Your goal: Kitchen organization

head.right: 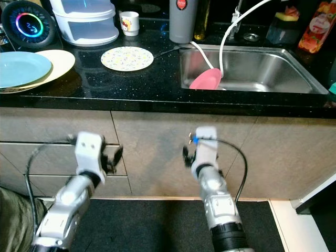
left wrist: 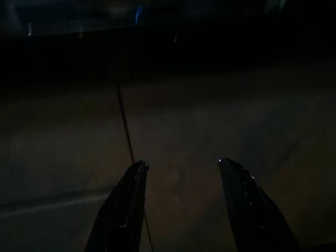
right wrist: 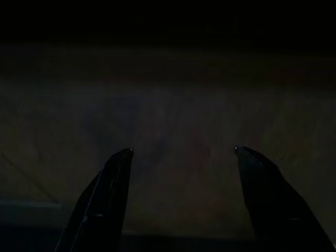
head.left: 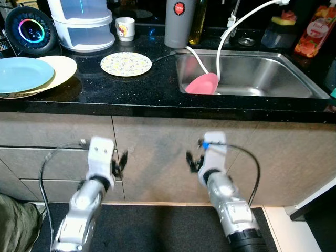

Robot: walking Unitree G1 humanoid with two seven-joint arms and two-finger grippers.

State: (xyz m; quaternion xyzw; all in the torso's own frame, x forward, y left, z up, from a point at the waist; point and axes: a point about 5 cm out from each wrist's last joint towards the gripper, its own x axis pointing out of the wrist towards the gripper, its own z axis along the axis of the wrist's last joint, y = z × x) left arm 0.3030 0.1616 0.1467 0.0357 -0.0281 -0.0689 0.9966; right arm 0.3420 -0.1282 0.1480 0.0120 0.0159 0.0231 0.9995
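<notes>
The blue plate [head.left: 21, 73] is cut off at the frame's left edge.

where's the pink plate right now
The pink plate leans in the sink's left end, right of the small floral plate on the counter.

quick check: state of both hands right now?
Left hand: open, holding nothing, facing the cabinet front.
Right hand: open, holding nothing.

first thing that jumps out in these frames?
Probably the pink plate leaning in the steel sink, bright against the black countertop. On the counter's left sit a blue plate stacked on a cream plate, with a glowing round display behind. Below the counter, the left gripper and right gripper hang open before the cabinet fronts.
</notes>
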